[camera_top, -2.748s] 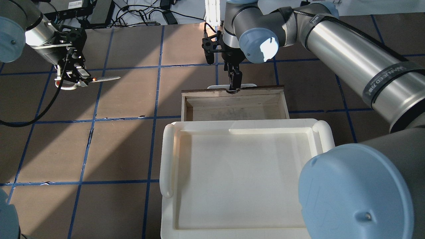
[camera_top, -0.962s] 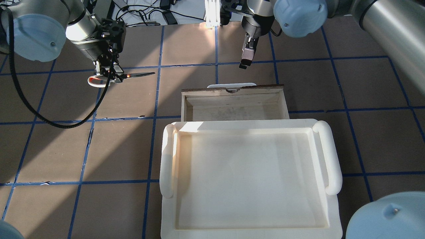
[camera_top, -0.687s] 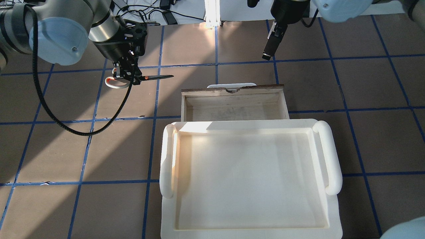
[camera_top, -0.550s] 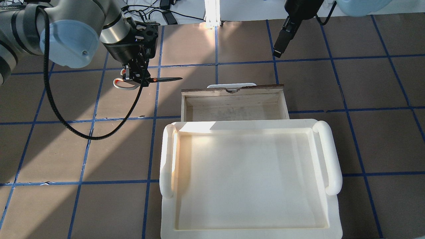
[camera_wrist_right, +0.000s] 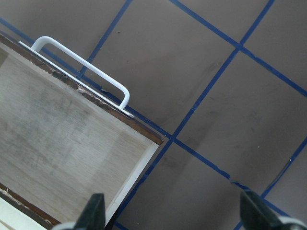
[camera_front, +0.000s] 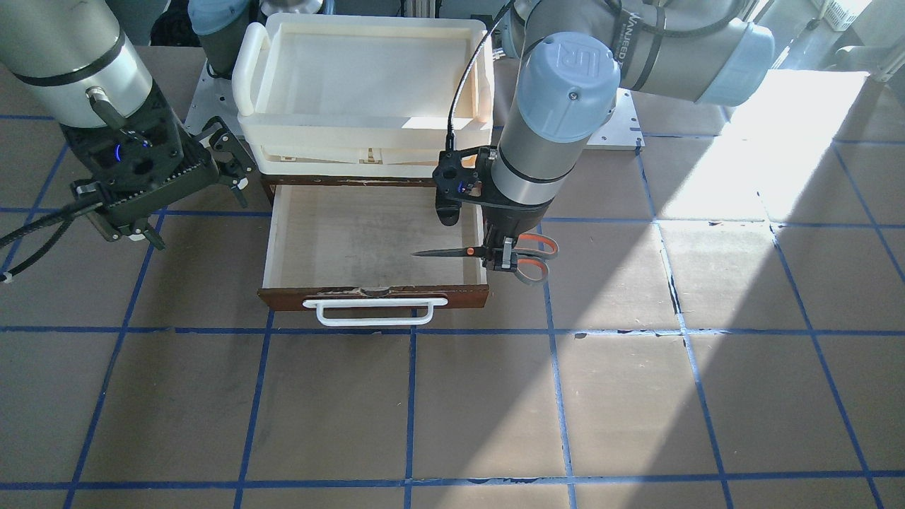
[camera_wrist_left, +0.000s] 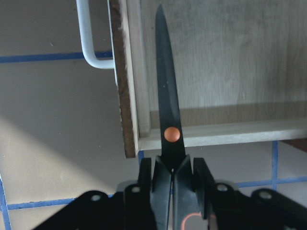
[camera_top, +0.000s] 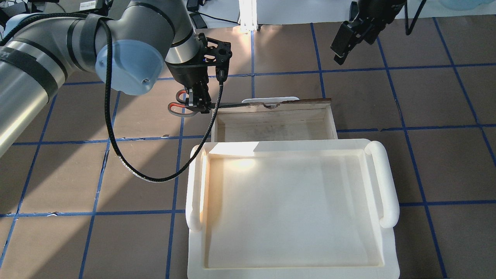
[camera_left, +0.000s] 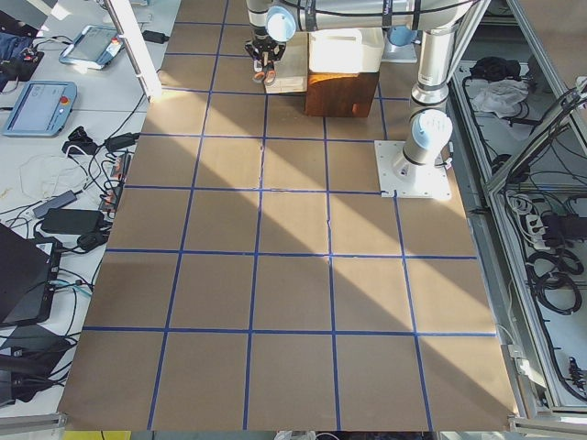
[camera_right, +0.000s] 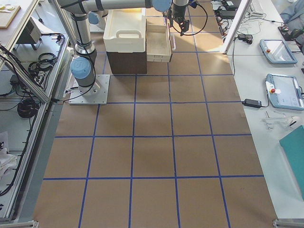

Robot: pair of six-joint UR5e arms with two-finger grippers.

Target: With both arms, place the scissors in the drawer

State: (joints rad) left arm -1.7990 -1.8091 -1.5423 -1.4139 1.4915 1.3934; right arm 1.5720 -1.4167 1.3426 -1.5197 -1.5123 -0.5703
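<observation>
My left gripper (camera_front: 500, 259) is shut on the scissors (camera_front: 459, 251) just behind their orange pivot. It holds them level above the open drawer's (camera_front: 318, 297) side wall. The closed dark blades point over the pale inside, and the grey-orange handles stay outside. The left wrist view shows the blade (camera_wrist_left: 165, 96) crossing the drawer wall (camera_wrist_left: 216, 134) near its front corner. In the overhead view the left gripper (camera_top: 197, 104) is at the drawer's (camera_top: 302, 102) left front corner. My right gripper (camera_top: 340, 50) is open and empty, raised beyond the drawer's front right; its fingertips (camera_wrist_right: 93, 211) stand wide apart.
A cream plastic tray (camera_top: 195, 186) sits on top of the cabinet behind the drawer. The white bar handle (camera_front: 375, 311) sticks out from the drawer front. Brown floor tiles with blue tape lines surround the cabinet. A black cable (camera_top: 116, 147) hangs from the left wrist.
My left arm has carried the scissors rightward until the blades reach over the drawer. My right gripper has left the drawer's front edge and moved up and to the right.
</observation>
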